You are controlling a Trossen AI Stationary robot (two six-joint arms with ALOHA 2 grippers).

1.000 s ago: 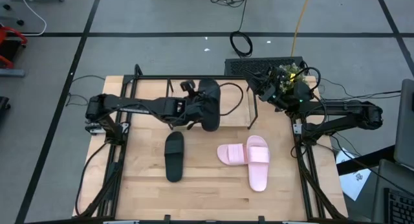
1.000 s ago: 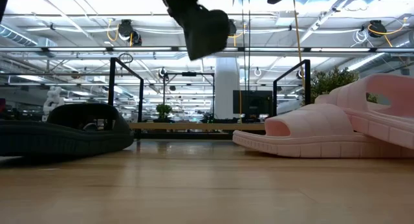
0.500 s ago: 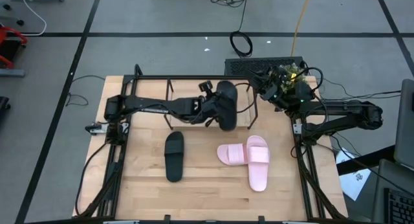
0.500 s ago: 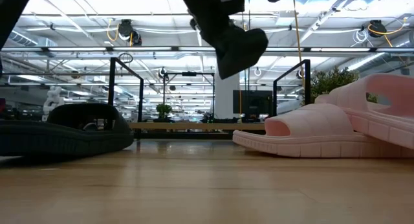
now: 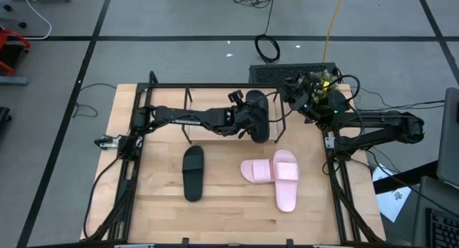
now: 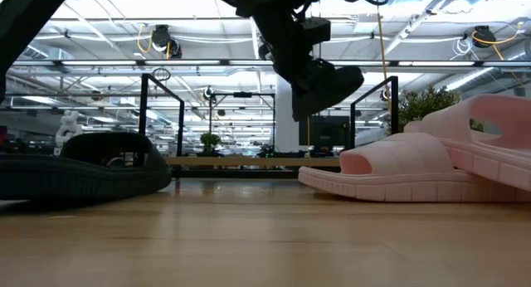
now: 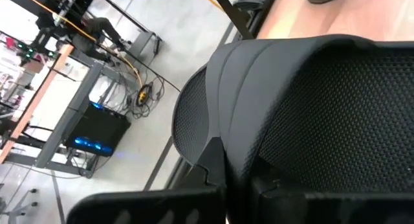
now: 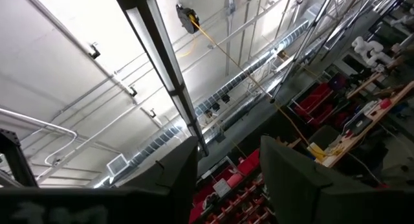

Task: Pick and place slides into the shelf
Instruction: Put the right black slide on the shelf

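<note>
A black slide (image 5: pixel 258 117) is carried in the air by the left gripper (image 5: pixel 240 119), above the right-hand part of the shelf (image 5: pixel 188 88) at the far side of the tabletop (image 5: pixel 158 198). In the low view the same slide (image 6: pixel 319 86) hangs tilted, clear of the wood. In the left wrist view the gripper's dark fingers are closed on the slide's edge, the slide with its textured footbed (image 7: pixel 310 101) filling about the right half of the frame; whether the hold is on the sole rim or the strap edge cannot be told with certainty.

The second black slide (image 5: pixel 193 173) lies flat on the tabletop in front of the shelf, well apart from the carried one. The two pink slides (image 5: pixel 276 175) lie to its right, touching, one set crosswise with its end against or partly under the other; the overlap is not clear from above.

The right gripper (image 5: pixel 301 97) is parked at the far right corner, pointed up at the ceiling; in its wrist view the two fingers (image 8: pixel 174 169) are seen spread apart with nothing between them.

The slides are judged to be light, moulded foam: soft enough to give under the fingers, springy, and not fragile. The matte surface should offer fair friction. A hold on the side rim of the sole or across the wide strap would be expected to serve best, since a pinch at one end is likely to let the slide droop and swing, as the tilt suggests.
</note>
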